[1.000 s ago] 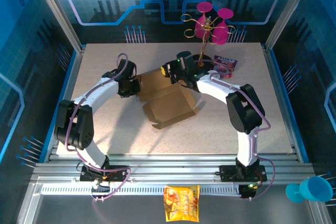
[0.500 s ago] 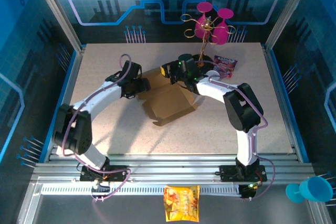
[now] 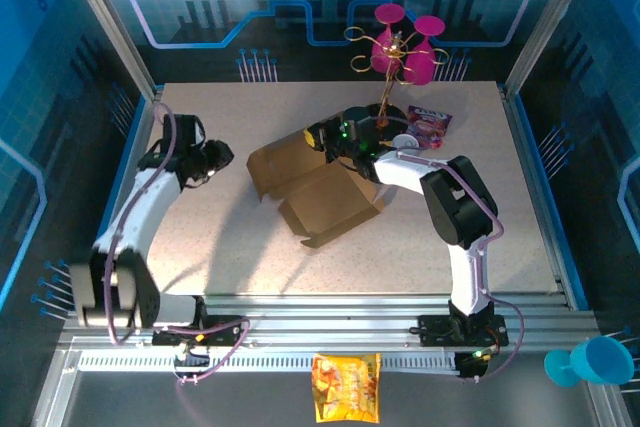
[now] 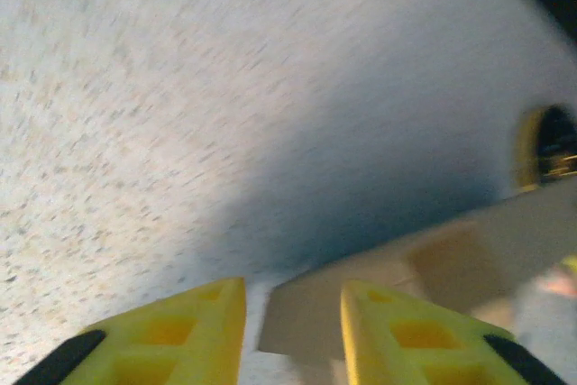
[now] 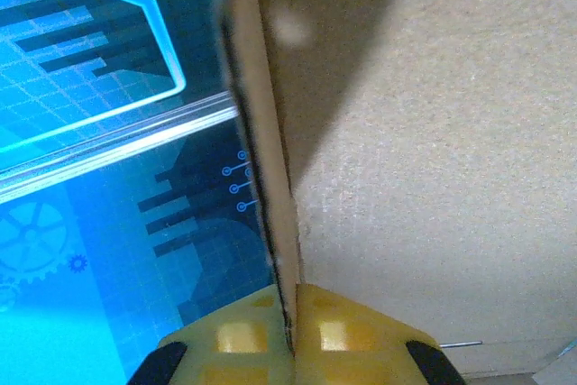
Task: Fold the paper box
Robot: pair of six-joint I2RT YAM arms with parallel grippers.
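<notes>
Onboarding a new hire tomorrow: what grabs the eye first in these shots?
The half-open brown corrugated cardboard box sits at the centre of the speckled table, with the right claw pinching one flap's edge. The left claw hangs open to the box's left, apart from it. At the far edge, bright pink glasses on a gold wire rack stand out.

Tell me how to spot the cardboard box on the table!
Look at the big speckled beige table. Near its middle lies the paper box, opened-out plain brown cardboard with flaps, one edge pinched by the right gripper. It is far bigger than the small purple packet behind it and has no printing.
</notes>
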